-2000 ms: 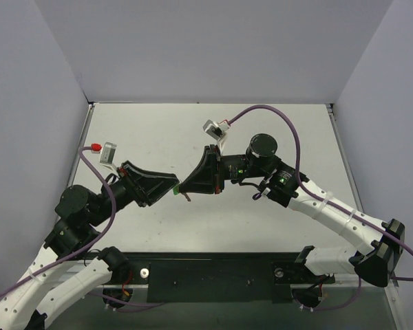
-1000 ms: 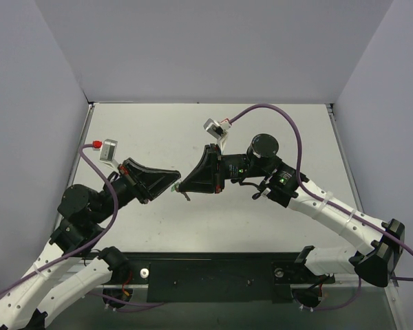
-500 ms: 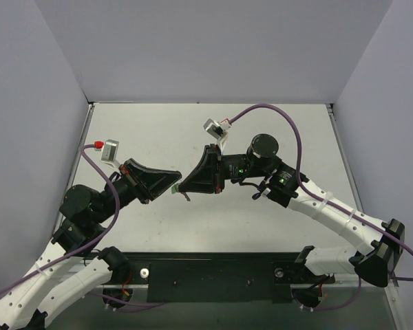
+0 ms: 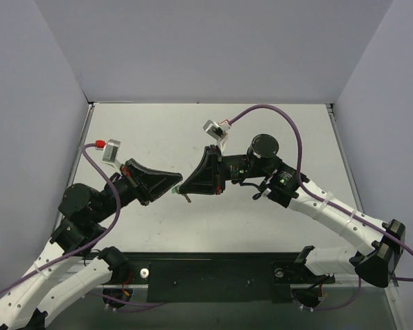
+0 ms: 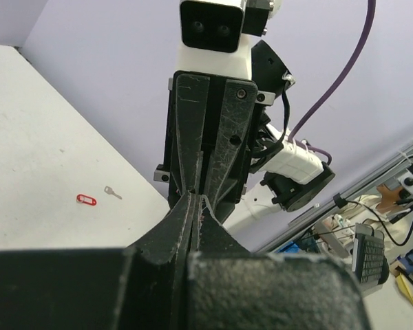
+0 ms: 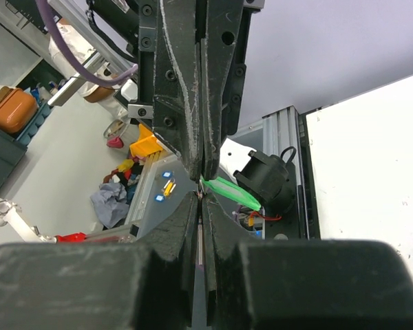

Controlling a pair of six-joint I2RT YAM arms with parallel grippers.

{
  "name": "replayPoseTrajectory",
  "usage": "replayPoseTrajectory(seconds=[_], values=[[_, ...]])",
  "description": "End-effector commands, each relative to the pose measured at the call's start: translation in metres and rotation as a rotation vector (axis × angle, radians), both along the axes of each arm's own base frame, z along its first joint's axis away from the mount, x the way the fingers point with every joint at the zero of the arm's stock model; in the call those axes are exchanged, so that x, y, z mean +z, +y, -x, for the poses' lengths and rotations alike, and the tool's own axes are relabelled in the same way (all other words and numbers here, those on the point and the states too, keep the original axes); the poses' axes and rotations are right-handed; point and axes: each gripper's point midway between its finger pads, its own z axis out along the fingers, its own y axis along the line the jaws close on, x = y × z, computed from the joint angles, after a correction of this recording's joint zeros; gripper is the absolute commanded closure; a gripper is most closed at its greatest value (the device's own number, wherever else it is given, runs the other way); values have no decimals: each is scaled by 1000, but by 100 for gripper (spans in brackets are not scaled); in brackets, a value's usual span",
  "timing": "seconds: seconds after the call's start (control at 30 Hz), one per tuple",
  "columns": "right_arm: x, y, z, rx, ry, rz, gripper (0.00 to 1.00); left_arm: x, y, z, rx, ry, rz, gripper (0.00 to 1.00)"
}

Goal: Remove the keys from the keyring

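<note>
The two grippers meet tip to tip above the middle of the table. My left gripper [image 4: 175,185] is shut on the keyring, a bright green fob [image 6: 228,190] that sticks out sideways from its tips [image 6: 206,170]. My right gripper [image 4: 184,187] is shut on a thin metal sliver, apparently the key, whose small dark end [image 4: 187,198] hangs just below the tips. In the right wrist view its own fingers [image 6: 186,220] are pressed together right against the left gripper's. The left wrist view shows my left gripper [image 5: 198,197] closed, nose to nose with the right gripper [image 5: 201,180].
On the white table behind, a red oval tag [image 5: 86,199] lies flat with a loose silver key [image 5: 112,192] beside it. Purple-grey walls enclose the table [image 4: 158,130] on three sides. A purple cable [image 4: 289,130] arcs over the right arm.
My left gripper's jaws have closed onto the green fob and edged slightly toward the right gripper. The right arm has stayed almost still, jaws shut throughout.
</note>
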Motion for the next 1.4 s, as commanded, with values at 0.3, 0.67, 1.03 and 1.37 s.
replayPoseTrajectory(seconds=[0.3,0.67,1.03,1.37], values=[[20,-2,-4,-24,-69,-63,100,-21,3,26,-102,-125,-325,100],[18,1,-7,-26,-59,-54,100,-35,1,21,-92,-108,-363,100],[10,-5,-18,-93,-77,-17,100,-60,27,-10,128,-16,-482,100],[2,-9,-34,-177,-70,19,100,-81,68,-28,360,56,-579,100]])
